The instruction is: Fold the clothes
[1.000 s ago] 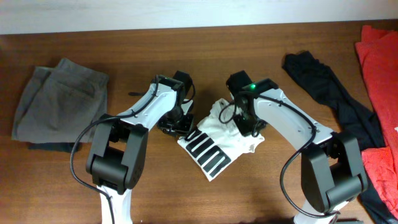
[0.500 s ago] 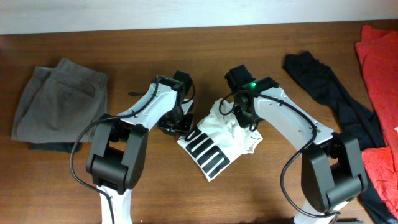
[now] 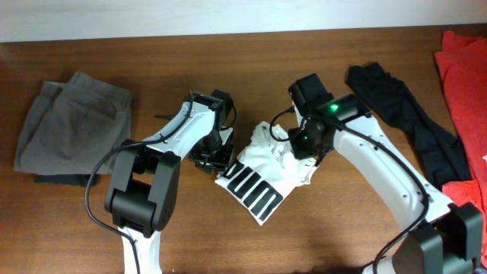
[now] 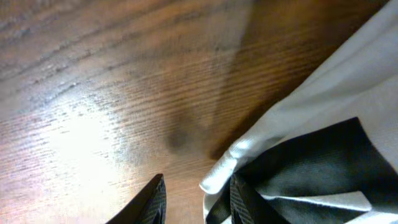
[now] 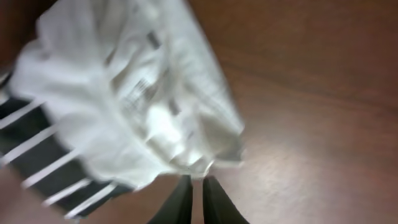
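White garment [image 3: 268, 158] sits mid-counter [image 3: 342, 236], bunched into a rough diagonal wad. The black block lettering [image 3: 255, 190] faces up at the lower end, with the crumpled white part at the upper right. Not a clean fold yet, so I'd call the task early-to-mid. Both arms work it from opposite sides: left arm [image 3: 179, 131] at the left edge near the lettering, right arm [image 3: 377, 156] over the upper right of the wad. Left jaws: spread partway, low on the wood. Left wrist view shows a rolled hem [image 4: 217, 175] lying between the fingers [image 4: 155, 198], hard against one, bare wood showing before the other. So they bracket the edge, not clamped. Reads as set to take or pin that side so the cloth doesn't slide. Right jaws: pressed nearly together, only a sliver between. The garment's ragged corner [image 5: 208, 163] lies on the table, well below the tips. Looks like they hold nothing, raised above the cloth. The point is likely to pull the crumpled end out flat before laying it over. Grey trousers [image 3: 72, 125] far left, black garment [image 3: 403, 106] and red cloth [image 3: 464, 76] far right, all well apart from the work, no interference. Risk: the thin pinch slips, or the wad drags instead of spreading.
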Tool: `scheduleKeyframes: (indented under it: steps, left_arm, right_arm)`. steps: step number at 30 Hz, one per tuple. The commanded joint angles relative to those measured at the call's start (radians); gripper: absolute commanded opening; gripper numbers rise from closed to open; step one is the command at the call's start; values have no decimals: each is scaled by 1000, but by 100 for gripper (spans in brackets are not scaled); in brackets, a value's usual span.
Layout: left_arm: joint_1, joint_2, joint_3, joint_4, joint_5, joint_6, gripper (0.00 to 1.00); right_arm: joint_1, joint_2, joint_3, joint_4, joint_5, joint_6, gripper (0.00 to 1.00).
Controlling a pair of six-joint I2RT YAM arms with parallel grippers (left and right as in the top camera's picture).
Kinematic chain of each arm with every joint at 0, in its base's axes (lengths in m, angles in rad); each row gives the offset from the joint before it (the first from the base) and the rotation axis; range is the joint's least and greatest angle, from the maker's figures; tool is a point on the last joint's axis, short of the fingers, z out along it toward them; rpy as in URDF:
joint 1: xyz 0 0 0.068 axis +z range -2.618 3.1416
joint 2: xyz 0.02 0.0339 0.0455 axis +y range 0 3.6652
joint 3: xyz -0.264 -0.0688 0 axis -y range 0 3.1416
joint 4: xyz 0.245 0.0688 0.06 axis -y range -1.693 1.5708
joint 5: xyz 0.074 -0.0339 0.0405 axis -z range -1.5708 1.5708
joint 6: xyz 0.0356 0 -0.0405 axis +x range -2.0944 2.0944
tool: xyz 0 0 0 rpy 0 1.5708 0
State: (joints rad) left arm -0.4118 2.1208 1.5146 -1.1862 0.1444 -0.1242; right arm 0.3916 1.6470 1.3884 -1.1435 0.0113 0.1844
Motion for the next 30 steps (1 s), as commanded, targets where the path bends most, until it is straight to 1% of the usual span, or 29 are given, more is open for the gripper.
scheduleKeyframes:
  steps: [1, 6, 9, 14, 15, 18, 21, 24, 26, 30]
  left_arm:
    - [6, 14, -9, -5, -11, 5, 34]
    - [6, 14, -9, -52, -11, 5, 34]
    - [6, 14, -12, -101, -10, 5, 34]
    - [6, 14, -64, -98, 26, 5, 34]
    - [6, 14, -76, -88, 44, 5, 34]
    - [6, 14, -109, -42, 90, 5, 34]
    - [6, 14, -124, -12, 103, 5, 33]
    - [6, 13, -124, -10, 100, 5, 31]
    - [7, 12, -122, -10, 81, 5, 27]
    - [23, -16, -100, -11, 49, 5, 26]
  right_arm:
    - [2, 55, -31, -1, -133, 4, 12]
    - [2, 121, -106, 41, -142, 8, 12]
    - [0, 134, -163, 119, -121, 8, 12]
    - [0, 135, -222, 261, -5, 20, 12]
    - [0, 135, -226, 284, 24, 20, 13]
    - [0, 136, -227, 342, 105, 19, 19]
    - [0, 136, -227, 394, 121, 19, 23]
    - [0, 137, -227, 400, 121, 32, 23]
    - [0, 137, -227, 388, 111, 35, 23]
    - [0, 137, -227, 372, 106, 34, 24]
